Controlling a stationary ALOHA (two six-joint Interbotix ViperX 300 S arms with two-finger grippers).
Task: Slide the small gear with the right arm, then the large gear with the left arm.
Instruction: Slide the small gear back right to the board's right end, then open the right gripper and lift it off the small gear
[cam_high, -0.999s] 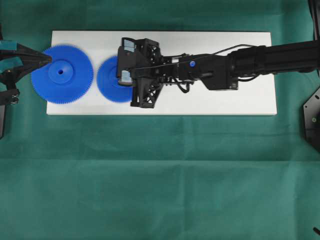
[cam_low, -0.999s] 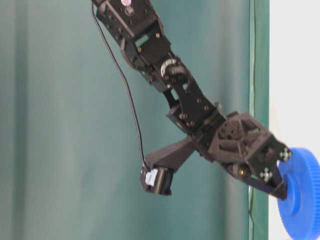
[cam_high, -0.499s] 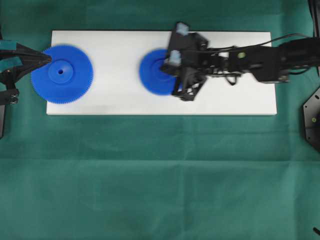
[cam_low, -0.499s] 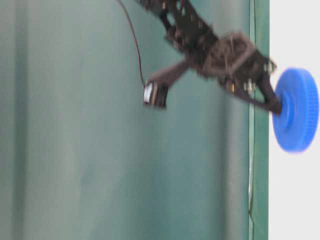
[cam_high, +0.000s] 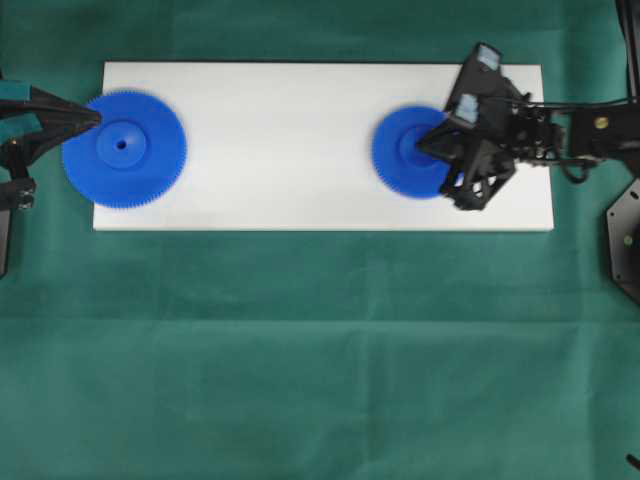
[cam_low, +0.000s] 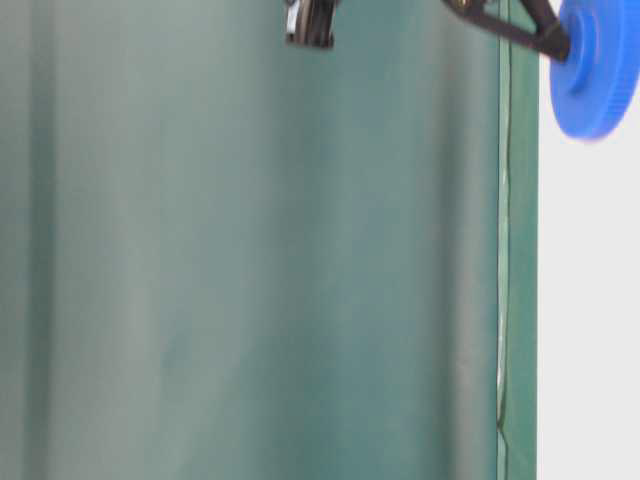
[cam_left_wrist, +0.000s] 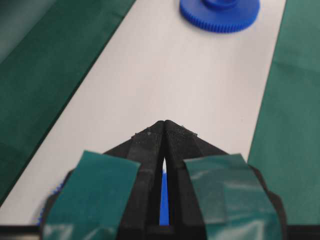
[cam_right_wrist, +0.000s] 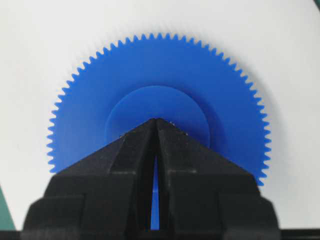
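lying flat, hub up: small gear (cam_high: 408, 152) under right tool (cam_high: 428, 146)

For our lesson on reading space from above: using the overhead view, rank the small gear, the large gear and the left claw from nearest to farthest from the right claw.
1. The small gear: the right claw has its tips on the hub, right of the white board's middle.
2. The large gear: at the board's left end.
3. The left claw: at the large gear's outer left rim, just beyond it.
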